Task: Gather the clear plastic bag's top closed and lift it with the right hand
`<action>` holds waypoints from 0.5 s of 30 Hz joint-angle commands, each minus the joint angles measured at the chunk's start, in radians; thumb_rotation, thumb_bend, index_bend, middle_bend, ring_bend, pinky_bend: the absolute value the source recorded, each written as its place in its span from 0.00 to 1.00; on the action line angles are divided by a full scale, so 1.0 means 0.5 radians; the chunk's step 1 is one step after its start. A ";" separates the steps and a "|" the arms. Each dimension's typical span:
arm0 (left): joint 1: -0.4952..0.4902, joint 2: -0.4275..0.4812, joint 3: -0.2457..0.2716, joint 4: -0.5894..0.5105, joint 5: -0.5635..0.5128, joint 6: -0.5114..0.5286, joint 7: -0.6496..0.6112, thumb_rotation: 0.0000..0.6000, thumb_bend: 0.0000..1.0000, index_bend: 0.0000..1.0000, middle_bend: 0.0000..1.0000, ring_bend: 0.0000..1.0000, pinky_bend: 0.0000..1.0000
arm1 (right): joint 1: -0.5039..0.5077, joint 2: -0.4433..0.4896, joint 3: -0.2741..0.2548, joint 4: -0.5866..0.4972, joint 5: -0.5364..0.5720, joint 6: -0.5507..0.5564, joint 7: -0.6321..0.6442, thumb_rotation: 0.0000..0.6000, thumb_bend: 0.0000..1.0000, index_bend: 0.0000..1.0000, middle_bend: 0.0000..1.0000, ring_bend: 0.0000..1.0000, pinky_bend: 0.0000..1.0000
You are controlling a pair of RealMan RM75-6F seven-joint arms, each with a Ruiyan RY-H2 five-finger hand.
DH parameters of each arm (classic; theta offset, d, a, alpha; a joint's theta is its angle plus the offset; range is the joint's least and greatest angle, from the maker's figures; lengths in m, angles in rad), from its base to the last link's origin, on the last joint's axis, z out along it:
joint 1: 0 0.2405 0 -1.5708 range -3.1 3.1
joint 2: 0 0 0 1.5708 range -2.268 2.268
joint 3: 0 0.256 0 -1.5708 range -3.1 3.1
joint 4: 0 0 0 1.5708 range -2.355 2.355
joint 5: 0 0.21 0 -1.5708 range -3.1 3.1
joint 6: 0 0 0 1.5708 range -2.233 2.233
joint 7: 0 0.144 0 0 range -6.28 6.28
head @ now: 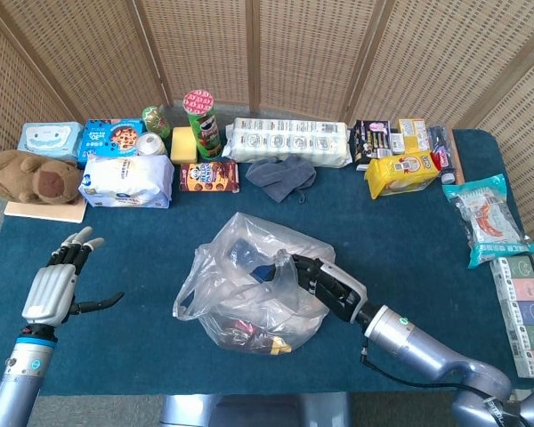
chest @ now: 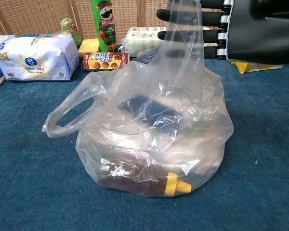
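The clear plastic bag (head: 249, 298) (chest: 154, 139) sits mid-table, holding dark packets and a brown bottle with a yellow cap (chest: 171, 185). My right hand (head: 325, 283) (chest: 250, 29) reaches in from the right over the bag's top with its fingers stretched straight. The bag's right handle (chest: 185, 43) is draped over these fingers and pulled upward. The left handle loop (chest: 62, 118) hangs slack out to the left. My left hand (head: 55, 289) hovers open and empty near the table's left edge, far from the bag; it shows only in the head view.
Along the back stand a Pringles can (head: 201, 120), a white flour-like bag (head: 125, 181), a pack of rolls (head: 289, 140), a grey cloth (head: 280, 173) and a yellow packet (head: 400, 172). A plush toy (head: 31, 176) lies far left. Boxes (head: 521, 307) line the right edge.
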 commanded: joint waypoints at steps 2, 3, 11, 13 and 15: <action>-0.003 0.001 0.002 -0.003 0.004 0.002 0.000 0.39 0.12 0.14 0.03 0.00 0.13 | 0.082 -0.013 -0.116 0.091 0.006 0.045 -0.147 0.36 0.08 0.34 0.36 0.25 0.06; -0.004 0.002 0.002 -0.004 0.004 0.003 0.001 0.38 0.12 0.14 0.03 0.00 0.13 | 0.092 -0.025 -0.127 0.099 0.026 0.042 -0.181 0.36 0.08 0.34 0.36 0.25 0.06; -0.006 0.006 0.011 -0.012 0.001 0.010 0.005 0.39 0.12 0.14 0.03 0.00 0.13 | 0.174 -0.133 -0.168 0.098 0.182 0.059 -0.210 0.35 0.08 0.34 0.36 0.25 0.06; -0.006 0.008 0.013 -0.013 -0.005 0.010 0.007 0.39 0.12 0.14 0.03 0.00 0.13 | 0.196 -0.139 -0.171 0.081 0.182 0.068 -0.095 0.35 0.08 0.34 0.36 0.25 0.08; -0.006 0.010 0.011 -0.013 -0.007 0.014 0.006 0.39 0.12 0.14 0.03 0.00 0.13 | 0.211 -0.139 -0.170 0.067 0.183 0.086 0.032 0.35 0.08 0.35 0.37 0.26 0.15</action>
